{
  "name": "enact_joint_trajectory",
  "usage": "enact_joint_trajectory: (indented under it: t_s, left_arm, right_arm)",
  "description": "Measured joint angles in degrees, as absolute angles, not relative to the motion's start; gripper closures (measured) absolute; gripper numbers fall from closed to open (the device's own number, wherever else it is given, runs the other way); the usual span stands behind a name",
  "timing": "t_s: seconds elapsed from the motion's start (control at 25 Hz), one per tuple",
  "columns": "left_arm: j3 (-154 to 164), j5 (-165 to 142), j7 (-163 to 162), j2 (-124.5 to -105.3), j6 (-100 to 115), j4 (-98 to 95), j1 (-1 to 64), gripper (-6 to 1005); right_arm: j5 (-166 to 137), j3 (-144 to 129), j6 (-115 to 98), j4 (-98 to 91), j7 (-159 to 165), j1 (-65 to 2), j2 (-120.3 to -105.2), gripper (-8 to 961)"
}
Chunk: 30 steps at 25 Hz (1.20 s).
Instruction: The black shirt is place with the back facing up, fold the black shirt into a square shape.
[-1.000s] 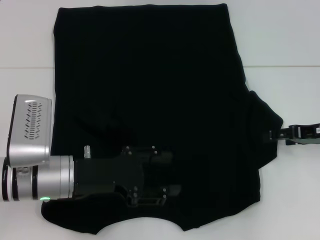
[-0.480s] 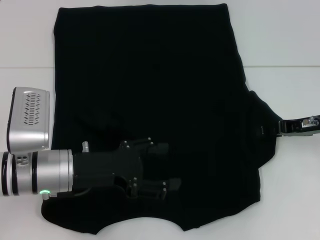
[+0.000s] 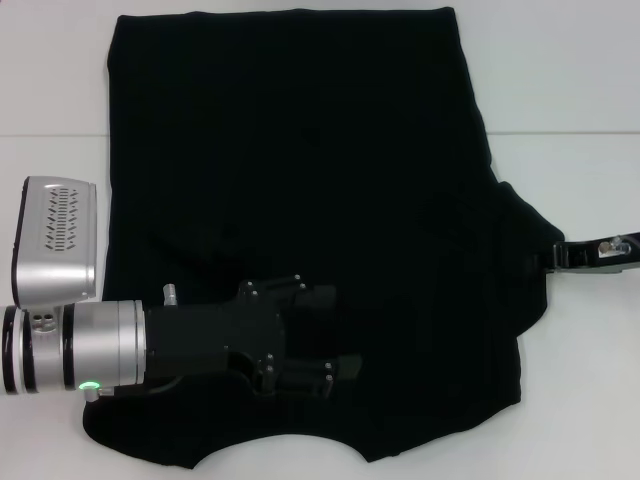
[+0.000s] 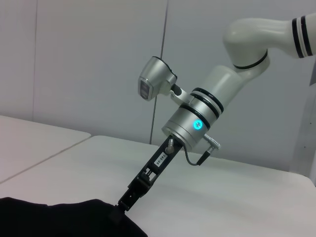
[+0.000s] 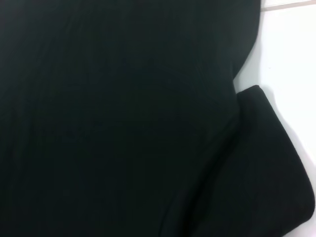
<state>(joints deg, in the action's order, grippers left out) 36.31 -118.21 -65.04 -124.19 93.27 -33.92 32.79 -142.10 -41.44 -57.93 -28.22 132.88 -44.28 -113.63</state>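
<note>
Two arms are at the black shirt point(image 3: 300, 190), which lies spread across the white table point(image 3: 570, 80) and fills most of the head view. So far it looks like one fold is in: the shirt's left side is a clean straight edge with no sleeve sticking out, so that side has probably been tucked over already. The right sleeve point(image 3: 525, 250) is only partly folded and pokes out sideways, and the collar end nearest the robot is still a loose curve. The left gripper point(image 3: 335, 335) is raised well over the shirt's near-left part, and its fingers look spread apart with nothing between them. It's black on black though, so that's a bit of a guess. The right gripper point(image 3: 553, 257) is right at the tip of the sleeve; the left wrist view shows its narrow tip point(image 4: 126, 200) meeting the cloth edge, but whether it's pinching the fabric or just touching it can't be made out. No lettering shows, so the plain back is up. Rough call: about a third done, with the rest of the right sleeve fold and the lengthwise folds to a square still to go.
</note>
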Motion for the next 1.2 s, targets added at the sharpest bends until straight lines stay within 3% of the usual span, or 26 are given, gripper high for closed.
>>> enact_joint_trajectory:
  t_s: [0.04,0.16,0.32,0.8,1.2]
  left_arm:
    - [36.3,-118.2,-65.0,-124.19,93.2,-33.9,32.8,112]
    - [36.3,-118.2,-65.1,-124.19,93.2,-33.9,32.7,112]
    - [36.3,-118.2,-66.8,-124.19,93.0,-33.9,32.6,112]
    - [36.1,-117.7,-69.7,-124.27,92.4,-32.6,32.5,111]
    - [35.4,-117.3,-70.2,-124.28,92.4,-31.6,32.5,111]
  right_arm:
    - [-142.1,-41.6,-57.5,-28.1,132.7,-44.3,-113.71,562]
    - [-141.9,-41.7,-56.7,-28.1,131.0,-43.9,-114.06,802]
    - [-141.8,-41.6,-55.8,-28.4,128.3,-43.6,-114.04,940]
    - [-142.0,-41.5,-56.8,-31.1,120.8,-42.9,-112.63,940]
    - [-142.0,-41.6,-56.8,-33.4,117.3,-42.3,-112.42,940]
